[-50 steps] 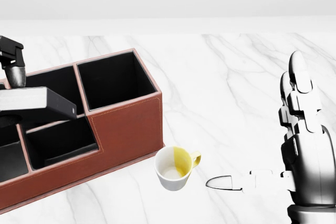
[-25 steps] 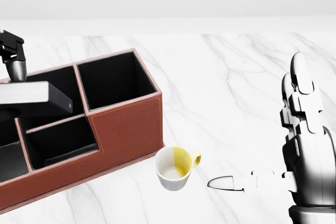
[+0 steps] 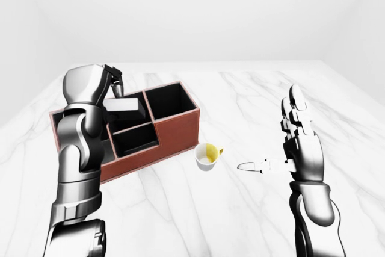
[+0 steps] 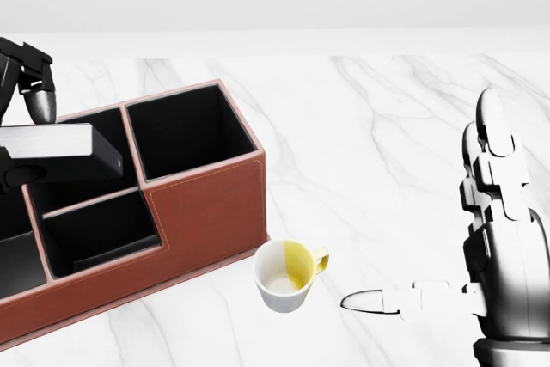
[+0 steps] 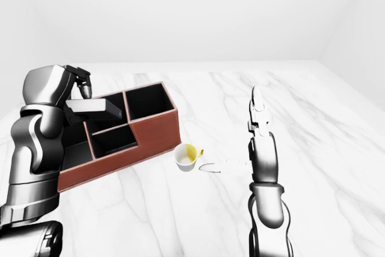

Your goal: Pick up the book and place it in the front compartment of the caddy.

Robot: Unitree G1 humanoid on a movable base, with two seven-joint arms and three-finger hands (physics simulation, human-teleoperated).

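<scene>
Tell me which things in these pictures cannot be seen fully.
- Book: its left end is cut off by the head view's edge; the left hand covers it in both eye views.
- Caddy: its left compartments are hidden behind the left arm in the eye views.
- Cup: its far outer side is hidden.

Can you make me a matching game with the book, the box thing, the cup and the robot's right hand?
Things:
1. book
2. caddy
3. cup
4. right hand

Descriptions:
A. white outside, yellow inside, standing on the marble table
B. open, fingers pointing up, holding nothing
C. grey, held level over the compartments by the left hand
D. reddish brown with black compartments

Pairs: 1-C, 2-D, 3-A, 4-B
</scene>
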